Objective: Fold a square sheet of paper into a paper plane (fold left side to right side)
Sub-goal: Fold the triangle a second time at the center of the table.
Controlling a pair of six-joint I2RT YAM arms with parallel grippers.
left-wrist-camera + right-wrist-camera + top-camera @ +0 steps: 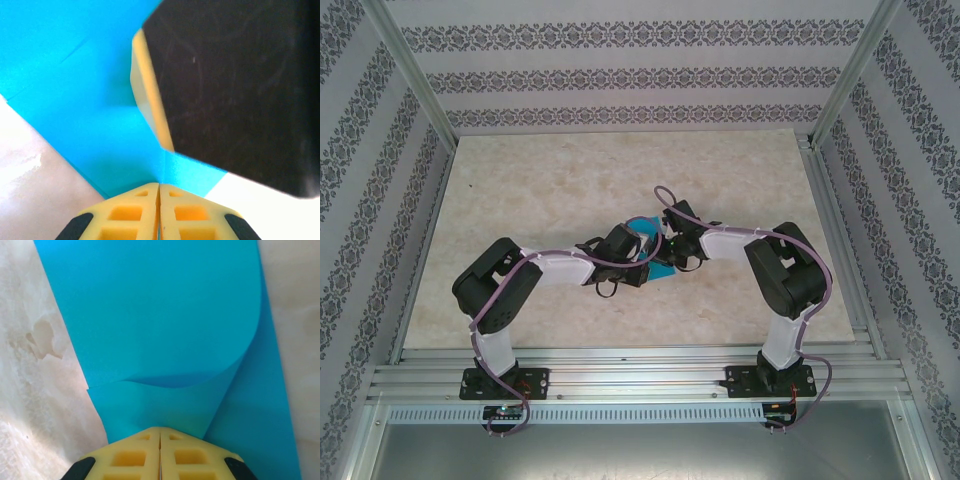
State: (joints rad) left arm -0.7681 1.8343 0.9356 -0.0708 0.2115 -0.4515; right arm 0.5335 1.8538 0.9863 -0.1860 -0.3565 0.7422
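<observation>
Found only marbled tabletop (540, 190) around the square sheet of paper (642, 229), with patterned walls (620, 80) beyond it. Lay mid-table, one flap curled over, half hidden under both elbows-out arms. Pinched its edge with the closed right gripper (160, 431); set the closed left gripper (159, 186) at its edge, perhaps gripping too.

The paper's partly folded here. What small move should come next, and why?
Probably the right gripper should press down and sweep along the bend to flatten it. The paper is doubled over, but the fold bulges in a round curve, not creased. Both grippers are shut, and the left gripper sits at the paper's edge, seemingly steadying it.
</observation>
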